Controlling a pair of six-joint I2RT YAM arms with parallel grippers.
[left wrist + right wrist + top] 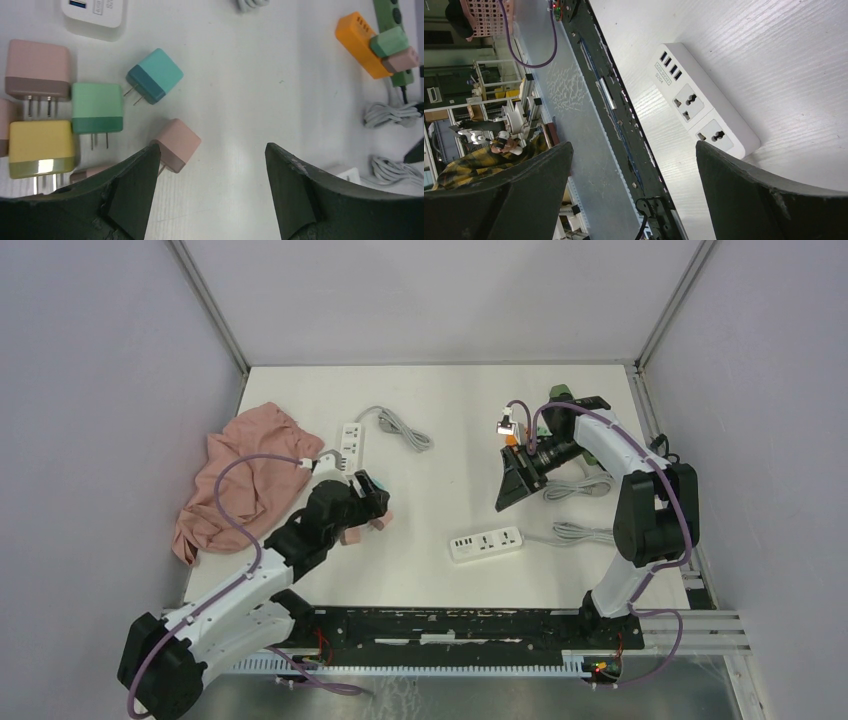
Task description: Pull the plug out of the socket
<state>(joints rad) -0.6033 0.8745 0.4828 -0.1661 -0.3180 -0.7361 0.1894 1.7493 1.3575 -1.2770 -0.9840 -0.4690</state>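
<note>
In the left wrist view an orange socket block (356,44) lies at the far right with a green plug (390,41) and a pink plug (401,59) seated by it, against a green power strip (395,15). My left gripper (212,150) is open with a pink plug on the table in view between its fingers, near the left one. Loose plugs lie to its left: a teal one (155,75), a green one (97,107), a yellow one (41,147) and a larger pink one (37,67). My right gripper (634,147) is open and empty, raised beside a white power strip (704,107) whose sockets are empty.
From above, a pink cloth (250,480) lies at the left, with another white power strip (350,440) and its cable behind my left gripper (372,502). Coiled white cables (580,488) lie by the right arm. The black rail (450,625) runs along the near edge.
</note>
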